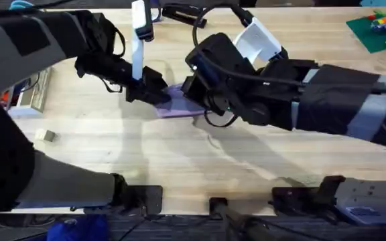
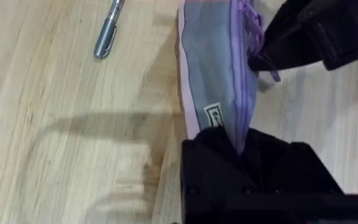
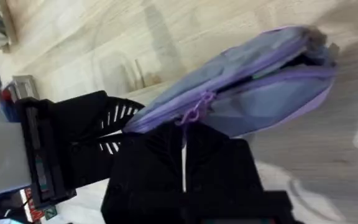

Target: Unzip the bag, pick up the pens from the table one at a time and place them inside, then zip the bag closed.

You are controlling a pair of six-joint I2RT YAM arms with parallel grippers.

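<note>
— Half done with the unzipping, judging by the mouth gaping along the far stretch of the bag (image 3: 253,81). Lying where, exactly?

— Lying mid-worktop (image 1: 79,154), stretching crosswise between the two arms. Being held at both ends of the job, too.

— Checking the left hand (image 2: 240,142) first.

— Pressing together on the bag's near end, pinching the fabric and anchoring it.

— And the right hand (image 3: 183,149)?

— Closing tight on the zipper pull (image 3: 196,114), fingers clamping it with no gap between them.

— Asking now about the line of the next pull.

— Running along the bag's long axis, straight from one hand toward the other. Sitting close to the anchored end already, that pull, so probably needing only a short draw toward the left hand. Risking a bunching of the fabric if dragging off that axis.

— Looking for pens.

— Seeing the silver pen (image 2: 107,31) lying beside the bag, apart from it, on the side away from the right hand. Guessing at the left arm being nearer for picking it up, though not freeing either hand before opening the zip fully.
</note>
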